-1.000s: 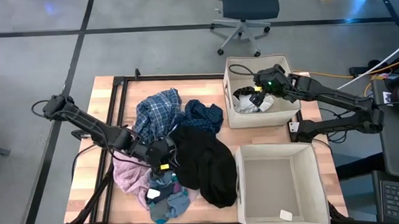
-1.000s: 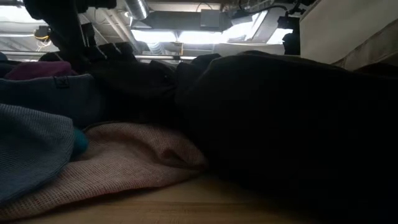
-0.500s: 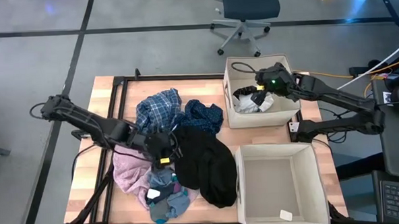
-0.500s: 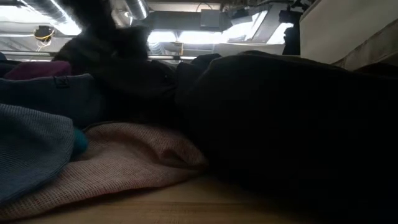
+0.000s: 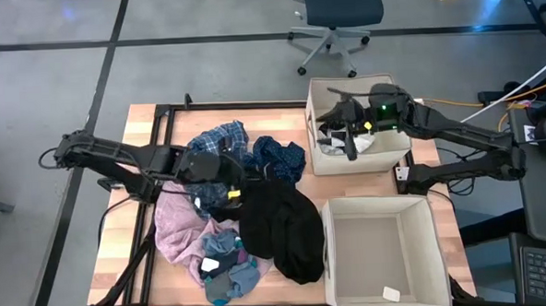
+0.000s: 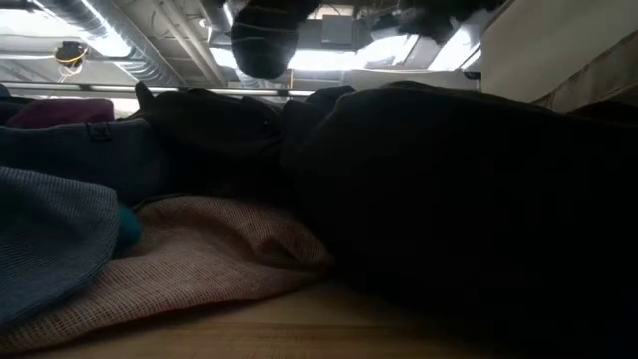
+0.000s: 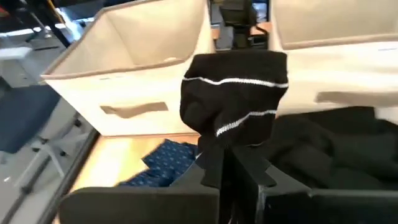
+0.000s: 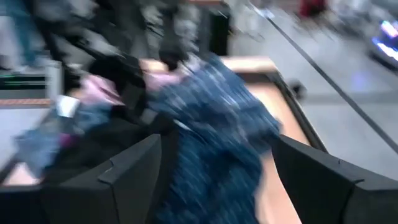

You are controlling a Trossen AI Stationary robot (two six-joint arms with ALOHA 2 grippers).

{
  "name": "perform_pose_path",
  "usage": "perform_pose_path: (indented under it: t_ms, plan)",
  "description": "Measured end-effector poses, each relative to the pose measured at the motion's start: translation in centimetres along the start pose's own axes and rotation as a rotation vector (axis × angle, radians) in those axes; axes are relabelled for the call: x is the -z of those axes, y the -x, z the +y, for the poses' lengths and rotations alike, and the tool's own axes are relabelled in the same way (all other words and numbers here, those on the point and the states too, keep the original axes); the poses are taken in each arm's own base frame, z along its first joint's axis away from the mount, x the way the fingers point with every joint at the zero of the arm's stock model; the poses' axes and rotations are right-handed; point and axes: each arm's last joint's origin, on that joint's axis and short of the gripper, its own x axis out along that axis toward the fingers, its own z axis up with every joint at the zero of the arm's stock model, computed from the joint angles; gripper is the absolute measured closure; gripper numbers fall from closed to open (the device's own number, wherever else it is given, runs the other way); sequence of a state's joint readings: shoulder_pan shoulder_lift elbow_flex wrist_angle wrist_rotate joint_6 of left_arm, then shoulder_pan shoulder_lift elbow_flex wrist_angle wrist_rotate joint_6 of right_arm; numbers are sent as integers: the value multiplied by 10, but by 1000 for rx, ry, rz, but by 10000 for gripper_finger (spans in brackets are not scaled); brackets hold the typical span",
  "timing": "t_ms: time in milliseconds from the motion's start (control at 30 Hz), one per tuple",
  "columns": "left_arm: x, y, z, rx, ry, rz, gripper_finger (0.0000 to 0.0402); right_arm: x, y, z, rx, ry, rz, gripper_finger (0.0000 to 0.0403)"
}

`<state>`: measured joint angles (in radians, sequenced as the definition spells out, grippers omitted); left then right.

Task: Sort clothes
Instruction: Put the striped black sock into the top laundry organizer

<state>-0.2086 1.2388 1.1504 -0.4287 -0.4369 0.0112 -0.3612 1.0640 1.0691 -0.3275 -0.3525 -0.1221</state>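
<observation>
A pile of clothes lies on the table's left half: blue plaid (image 5: 213, 145), navy dotted (image 5: 281, 157), a big black piece (image 5: 281, 226), pale pink (image 5: 175, 233) and grey-teal (image 5: 230, 277). My left gripper (image 5: 229, 184) hangs over the middle of the pile, shut on a small black piece with thin white stripes (image 7: 235, 93). My right gripper (image 5: 343, 131) is open and holds nothing. It hovers over the far beige bin (image 5: 316, 162), where white and striped clothes (image 5: 360, 145) lie. My left gripper (image 7: 233, 171) pinches the black striped piece by a bunched edge (image 7: 214, 152) between its two fingers. The fingers slant down toward the bins. The rest of the piece is bunched just ahead of the fingertips, and in the low view it hangs (image 6: 264, 40) above the pile.
A second beige bin (image 5: 331, 261) stands at the near right with a small white tag inside. A black frame (image 5: 161, 130) runs along the table's left part. Bare wood shows at the table's far left (image 5: 139, 140). An office chair (image 5: 336, 12) stands on the floor beyond.
My left gripper has risen from the near part of the pile and moved toward the far edge, taking the black striped piece up with it. My right gripper has tipped up from pointing down into the far bin to nearly level, facing the pile.
</observation>
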Motion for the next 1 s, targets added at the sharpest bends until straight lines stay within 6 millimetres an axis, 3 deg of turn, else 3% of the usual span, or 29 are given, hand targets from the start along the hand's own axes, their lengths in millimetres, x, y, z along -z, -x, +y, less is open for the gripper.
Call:
perform_pose_path:
  t_ms: [233, 433, 833, 1000]
  plan:
    - [-5, -18, 9, -50, -31, -44, 396, -6, -30, 26, -117, 188, -74, 95]
    - [-6, -29, 14, -73, -31, -54, 391, -5, -59, 42, -110, 283, -100, 95]
    - [-8, -31, 19, -93, -10, -79, 389, 6, -109, 48, -106, 311, -157, 96]
    - [-8, -31, 19, -93, -10, -79, 387, 8, -118, 47, -103, 313, -172, 148]
